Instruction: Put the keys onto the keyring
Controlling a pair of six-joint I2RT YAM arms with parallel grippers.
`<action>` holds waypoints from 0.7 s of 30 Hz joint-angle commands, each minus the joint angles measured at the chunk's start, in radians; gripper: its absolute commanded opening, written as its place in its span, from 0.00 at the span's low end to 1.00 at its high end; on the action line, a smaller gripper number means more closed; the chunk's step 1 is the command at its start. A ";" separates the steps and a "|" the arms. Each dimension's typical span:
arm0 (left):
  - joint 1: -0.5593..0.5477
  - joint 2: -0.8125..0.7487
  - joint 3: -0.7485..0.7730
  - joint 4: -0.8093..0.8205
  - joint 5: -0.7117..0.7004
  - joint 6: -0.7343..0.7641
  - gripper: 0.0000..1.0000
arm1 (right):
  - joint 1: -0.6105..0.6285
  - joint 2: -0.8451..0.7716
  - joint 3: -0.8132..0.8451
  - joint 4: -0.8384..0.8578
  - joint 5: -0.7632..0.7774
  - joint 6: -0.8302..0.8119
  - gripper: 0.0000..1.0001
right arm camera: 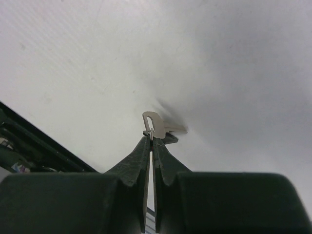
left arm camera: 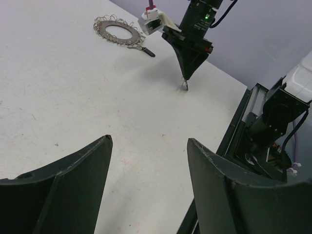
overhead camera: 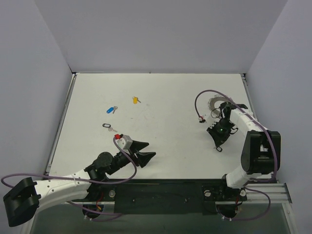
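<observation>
Starting on the left, a dark-headed key (overhead camera: 108, 126), a blue key (overhead camera: 112, 109) and a yellow key (overhead camera: 136, 100) are lying loose on the counter (overhead camera: 170, 87). They are well apart from the ring, so most of the job is looking undone. The left gripper (overhead camera: 142, 156) is hovering well up near them, jaws standing wide with nothing between them.

Moving across, the keyring (overhead camera: 217, 105) is sitting flat at the far right. The right gripper (overhead camera: 219, 147) is pointing down just in front of it, clamped tight on a tiny silver key (right arm camera: 152, 122). I'd judge that key is being readied for threading, but it is not on the ring yet.

Now the murky parts. The held key's head is showing past the fingertips, and its colour is plain silver. In the left wrist view a dark-tipped key (left arm camera: 144, 50) is touching the ring's edge, and I cannot tell whether it is threaded on or just lying against it. A reddish bit (overhead camera: 117, 133) beside the dark-headed key is too small to name.
</observation>
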 commanded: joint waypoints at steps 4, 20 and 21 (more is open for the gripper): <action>0.005 -0.073 -0.017 -0.020 -0.020 -0.008 0.73 | 0.088 0.104 0.088 0.069 0.068 0.141 0.00; 0.008 -0.089 -0.031 -0.022 -0.026 -0.010 0.73 | 0.114 0.174 0.099 0.199 0.108 0.217 0.00; 0.008 -0.090 -0.034 -0.020 -0.026 -0.010 0.73 | 0.114 0.171 0.094 0.202 0.108 0.219 0.00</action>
